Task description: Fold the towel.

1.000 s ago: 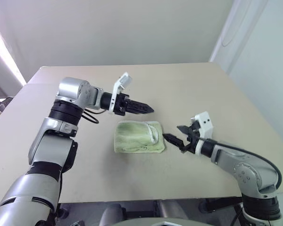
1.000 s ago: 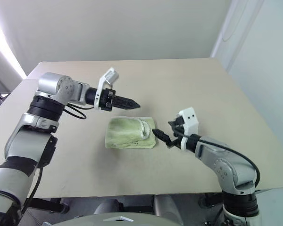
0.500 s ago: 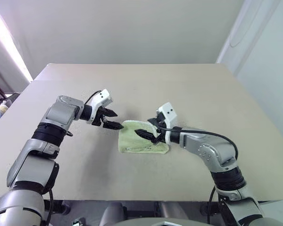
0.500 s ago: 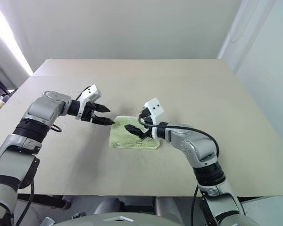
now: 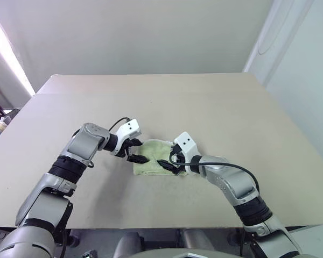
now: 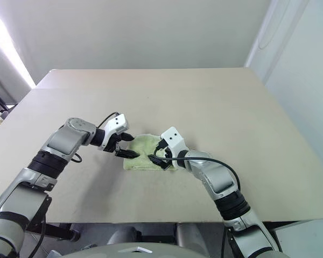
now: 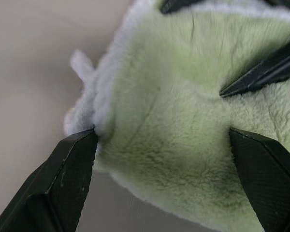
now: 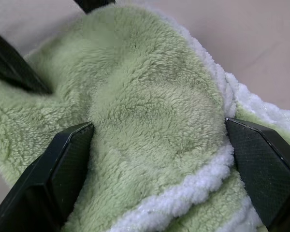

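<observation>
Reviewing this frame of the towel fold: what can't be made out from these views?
- Pale lime-green terry towel: how many layers it is folded into; in the head views it is a small bundle, partly covered by the right gripper.
- Towel's underside: hidden against the beige table.
- Contact: whether the open left gripper presses the cloth or only straddles it is unclear in the left wrist view.
- Small dark spot: not discernible.

Bare table [image 5: 215, 107] around towel [image 5: 153, 161]
</observation>
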Available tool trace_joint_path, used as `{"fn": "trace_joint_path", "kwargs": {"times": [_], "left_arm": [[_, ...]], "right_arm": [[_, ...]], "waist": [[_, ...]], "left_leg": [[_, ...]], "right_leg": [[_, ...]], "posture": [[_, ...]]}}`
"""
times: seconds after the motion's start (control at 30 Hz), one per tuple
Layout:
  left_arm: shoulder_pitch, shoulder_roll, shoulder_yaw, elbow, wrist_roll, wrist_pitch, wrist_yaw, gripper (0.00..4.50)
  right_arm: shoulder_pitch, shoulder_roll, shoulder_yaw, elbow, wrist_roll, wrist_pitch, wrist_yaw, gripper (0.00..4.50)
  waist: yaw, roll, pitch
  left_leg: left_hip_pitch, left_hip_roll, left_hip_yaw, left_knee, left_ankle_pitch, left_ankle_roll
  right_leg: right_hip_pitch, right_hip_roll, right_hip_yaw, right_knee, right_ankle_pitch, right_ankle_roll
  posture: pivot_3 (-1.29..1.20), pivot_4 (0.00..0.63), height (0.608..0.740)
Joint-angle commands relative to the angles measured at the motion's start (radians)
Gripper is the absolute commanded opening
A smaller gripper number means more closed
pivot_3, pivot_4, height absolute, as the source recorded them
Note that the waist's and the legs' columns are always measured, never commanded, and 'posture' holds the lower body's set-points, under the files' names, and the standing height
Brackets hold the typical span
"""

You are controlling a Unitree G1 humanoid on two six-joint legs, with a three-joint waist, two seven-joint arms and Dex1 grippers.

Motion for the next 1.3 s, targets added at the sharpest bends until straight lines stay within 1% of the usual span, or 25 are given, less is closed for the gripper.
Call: {"fn": "trace_joint_path", "kwargs": {"times": [0.03,0.13,0.2,0.3,0.37,0.43,0.6,0.7,0.77,0.9,0.93,1.0,1.03,1.07,1.13,1.23,1.3], "left_arm": [[0.011,0.009,-0.014,0.01,0.041,-0.046,0.0,4.49],[0.023,0.0,-0.013,0.032,0.063,-0.082,0.011,4.49],[0.014,-0.018,0.007,0.06,0.052,-0.091,0.014,4.49],[-0.005,-0.04,0.046,0.103,0.027,-0.101,0.009,4.49],[-0.015,-0.043,0.072,0.125,0.01,-0.104,-0.008,4.49],[-0.025,-0.034,0.099,0.13,-0.024,-0.089,-0.056,4.49],[-0.041,0.03,0.15,0.102,-0.095,-0.03,-0.169,4.49],[-0.045,0.068,0.175,0.072,-0.131,0.014,-0.214,4.49],[-0.037,0.089,0.181,0.065,-0.128,0.004,-0.219,4.49],[-0.024,0.112,0.179,0.08,-0.107,-0.03,-0.22,4.49],[-0.023,0.113,0.177,0.085,-0.104,-0.037,-0.219,4.49],[-0.022,0.104,0.167,0.091,-0.086,-0.064,-0.2,4.49],[-0.023,0.1,0.164,0.094,-0.079,-0.074,-0.194,4.49],[-0.02,0.096,0.154,0.093,-0.065,-0.092,-0.188,4.49],[-0.015,0.088,0.144,0.091,-0.049,-0.113,-0.181,4.49],[-0.029,0.07,0.146,0.099,-0.049,-0.1,-0.171,4.49],[-0.041,0.058,0.145,0.107,-0.045,-0.099,-0.161,4.49]], "right_arm": [[0.013,0.003,0.002,0.007,-0.03,-0.009,-0.001,4.5],[0.02,-0.008,-0.012,-0.007,-0.042,-0.014,0.004,4.5],[0.021,-0.014,-0.033,-0.021,-0.037,-0.016,0.012,4.5],[0.02,0.002,-0.11,-0.059,0.022,-0.003,0.026,4.5],[0.009,0.031,-0.197,-0.089,0.108,0.054,0.032,4.5],[0.002,0.038,-0.26,-0.126,0.177,0.097,0.049,4.5],[0.02,0.019,-0.349,-0.221,0.292,0.202,0.065,4.5],[0.019,0.069,-0.462,-0.257,0.407,0.296,0.005,4.5],[0.025,0.101,-0.521,-0.294,0.475,0.35,-0.037,4.5],[0.048,0.197,-0.66,-0.365,0.716,0.468,-0.147,4.5],[0.067,0.201,-0.662,-0.39,0.758,0.495,-0.162,4.5],[0.124,0.092,-0.493,-0.485,0.62,0.446,-0.148,4.5],[0.14,0.048,-0.429,-0.511,0.564,0.413,-0.142,4.5],[0.143,-0.025,-0.334,-0.523,0.464,0.339,-0.126,4.5],[0.135,-0.12,-0.212,-0.519,0.338,0.218,-0.085,4.5],[0.117,-0.161,-0.155,-0.489,0.279,0.096,-0.012,4.5],[0.084,-0.2,-0.096,-0.437,0.188,-0.003,0.039,4.5]], "waist": [[0.0,0.0,0.0],[0.001,0.0,-0.001],[0.002,0.0,-0.001],[0.005,0.0,-0.001],[0.004,0.0,-0.001],[0.004,0.0,-0.001],[-0.002,0.0,-0.001],[-0.003,0.001,-0.001],[-0.003,0.001,-0.001],[-0.001,0.001,-0.001],[-0.001,0.001,-0.001],[0.002,0.001,-0.001],[0.002,0.001,-0.001],[0.002,0.001,-0.001],[0.001,0.001,-0.001],[0.001,0.001,-0.001],[-0.001,0.001,-0.001]], "left_leg": [[0.0,0.0,0.0,0.0,0.0,0.0],[0.0,0.0,0.0,0.0,0.0,0.0],[0.001,0.0,0.0,0.0,0.0,0.0],[0.002,0.0,0.0,0.0,0.0,0.0],[0.001,0.0,0.0,0.0,0.0,0.0],[0.001,0.0,-0.001,0.0,0.0,0.0],[-0.001,0.0,-0.001,0.0,0.0,0.0],[-0.002,0.0,-0.001,0.0,0.0,0.0],[-0.001,0.0,-0.001,0.0,0.0,0.0],[-0.001,0.001,-0.001,0.0,0.0,0.0],[-0.001,0.001,-0.001,0.0,0.0,0.0],[-0.002,0.001,-0.001,0.0,0.0,0.0],[-0.002,0.001,-0.001,0.0,0.0,0.0],[-0.002,0.001,-0.001,0.0,0.0,0.0],[-0.002,0.0,0.001,0.0,0.0,0.0],[-0.001,0.0,0.001,0.0,0.0,0.0],[-0.001,0.001,0.0,0.0,0.0,0.0]], "right_leg": [[0.0,0.0,0.0,0.0,0.0,0.0],[0.0,0.0,0.0,0.0,0.0,0.0],[0.001,0.0,0.0,0.0,0.0,0.0],[0.002,0.0,0.0,0.0,0.0,0.0],[0.002,0.0,0.0,0.0,0.0,0.0],[0.002,0.0,0.0,0.0,0.0,0.0],[-0.001,0.0,0.0,0.0,0.0,0.0],[-0.001,0.0,-0.001,0.0,0.0,0.0],[-0.001,0.0,-0.001,0.0,0.0,0.0],[-0.001,0.0,-0.001,0.0,0.0,0.0],[-0.001,0.0,-0.001,0.0,0.0,0.0],[-0.001,0.0,-0.001,0.0,0.0,0.0],[-0.001,-0.001,-0.001,-0.001,0.0,0.0],[-0.001,-0.001,-0.001,-0.001,0.0,0.0],[-0.001,-0.001,0.0,-0.002,0.0,0.0],[-0.001,-0.001,0.0,-0.001,0.0,0.0],[-0.001,0.0,0.0,-0.001,0.0,0.0]], "posture": [[0.0,0.0,0.712],[0.0,0.0,0.712],[0.0,0.0,0.712],[0.0,0.0,0.712],[0.0,0.0,0.712],[0.0,0.0,0.712],[0.0,0.0,0.712],[0.0,0.0,0.712],[0.0,0.0,0.712],[0.0,0.0,0.712],[0.0,0.0,0.712],[0.0,0.0,0.712],[0.0,0.0,0.712],[0.0,0.0,0.712],[0.0,0.0,0.712],[0.0,0.0,0.712],[0.0,0.0,0.712]]}}
